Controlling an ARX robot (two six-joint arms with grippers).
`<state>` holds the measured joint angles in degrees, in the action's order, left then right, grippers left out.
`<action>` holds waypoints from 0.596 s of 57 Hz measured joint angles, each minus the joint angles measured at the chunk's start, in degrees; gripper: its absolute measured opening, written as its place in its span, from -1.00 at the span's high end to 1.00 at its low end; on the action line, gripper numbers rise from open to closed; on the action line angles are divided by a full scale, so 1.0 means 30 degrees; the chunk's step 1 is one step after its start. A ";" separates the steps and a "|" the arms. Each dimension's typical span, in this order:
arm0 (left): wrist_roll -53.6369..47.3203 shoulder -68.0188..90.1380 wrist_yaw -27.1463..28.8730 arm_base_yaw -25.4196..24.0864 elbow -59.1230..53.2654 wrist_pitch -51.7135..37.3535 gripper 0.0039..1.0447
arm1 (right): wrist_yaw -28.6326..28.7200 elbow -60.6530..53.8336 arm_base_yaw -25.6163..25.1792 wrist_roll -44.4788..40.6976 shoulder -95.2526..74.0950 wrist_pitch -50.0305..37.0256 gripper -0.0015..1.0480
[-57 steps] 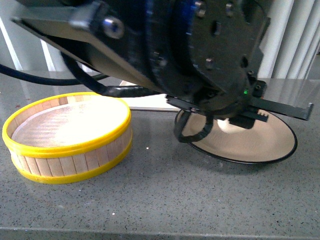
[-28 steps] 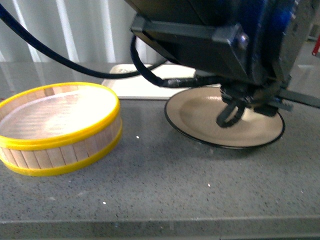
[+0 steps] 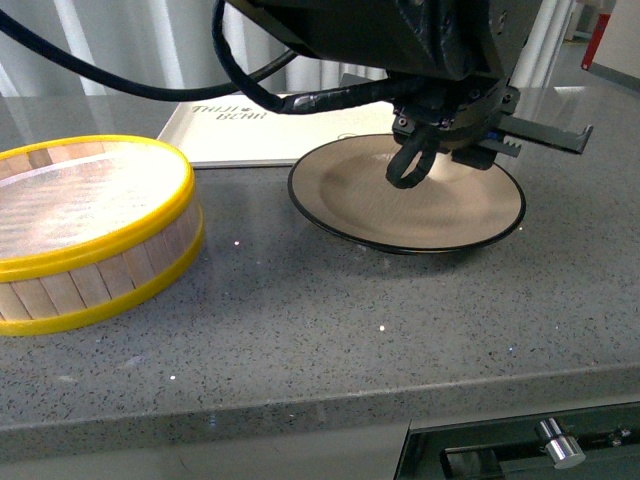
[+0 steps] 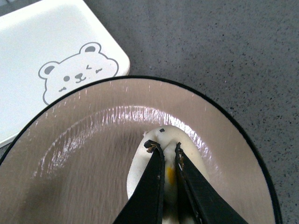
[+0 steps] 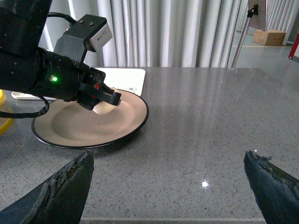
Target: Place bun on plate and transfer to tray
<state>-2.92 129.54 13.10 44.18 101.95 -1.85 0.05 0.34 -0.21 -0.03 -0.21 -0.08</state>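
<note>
Pinching the bun [image 4: 140,175] by its pleated top, the left gripper [image 4: 164,148] has its fingers squeezed nearly together. The bun sits on the plate [image 4: 79,158], a bit off-centre. The tray [image 4: 37,42] lies just beside the plate, bear corner nearest. The right gripper [image 5: 168,158] hangs over the counter [image 5: 210,116], spread wide, holding nothing.

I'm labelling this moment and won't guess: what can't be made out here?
- bun: left wrist view, largely hidden by jaws of the left gripper; contact with the plate unclear.
- tray: front view, far side behind the arm, lettering blurred.
- right gripper: right wrist view, only fingertips inside the edge.
</note>
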 joint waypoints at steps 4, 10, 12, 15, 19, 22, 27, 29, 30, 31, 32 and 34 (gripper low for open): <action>-0.0117 0.0058 0.0226 -0.0022 0.0000 0.0080 0.74 | 0.0007 0.0000 0.0000 0.0000 0.0000 0.0000 -0.84; -0.0168 0.0073 0.0459 -0.0087 0.0000 0.0248 0.43 | 0.0007 0.0000 0.0000 0.0000 0.0000 0.0000 -0.84; -0.0175 0.0073 0.0466 -0.0102 0.0000 0.0248 0.31 | 0.0000 0.0000 0.0000 0.0000 0.0000 0.0000 -0.84; -0.0189 0.0073 0.0444 -0.0117 -0.0015 0.0248 0.17 | 0.0000 0.0000 0.0000 0.0000 0.0000 0.0000 -0.84; -0.0182 0.0073 0.0415 -0.0153 -0.0080 0.0248 -0.02 | 0.0000 0.0000 0.0000 0.0007 0.0000 0.0000 -0.84; -0.0175 0.0058 0.0393 -0.0189 -0.0182 0.0240 -0.15 | 0.0007 0.0000 0.0000 0.0000 0.0000 0.0000 -0.84; -0.0102 -0.0022 0.0153 -0.0321 -0.0503 0.0233 -0.45 | 0.0000 0.0000 0.0000 0.0007 0.0000 0.0000 -0.84; -0.0066 -0.0051 0.0131 -0.0379 -0.0619 0.0233 -0.55 | 0.0000 0.0000 0.0000 0.0000 0.0000 0.0000 -0.84; -0.0058 -0.0058 0.0131 -0.0393 -0.0641 0.0233 -0.56 | 0.0000 0.0000 0.0000 0.0000 0.0000 0.0000 -0.84; -0.0036 -0.0080 0.0124 -0.0415 -0.0678 0.0233 -0.60 | 0.0000 0.0000 0.0000 0.0000 0.0000 0.0000 -0.84; 0.0000 -0.0131 0.0087 -0.0466 -0.0758 0.0226 -0.67 | 0.0000 0.0000 0.0000 0.0007 0.0000 0.0000 -0.84; 0.0015 -0.0211 0.0080 -0.0561 -0.0874 0.0226 -0.79 | 0.0000 0.0000 0.0000 0.0000 0.0000 0.0000 -0.84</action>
<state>-2.87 128.90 13.34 42.50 99.33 -1.17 0.05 0.34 -0.21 -0.03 -0.21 -0.08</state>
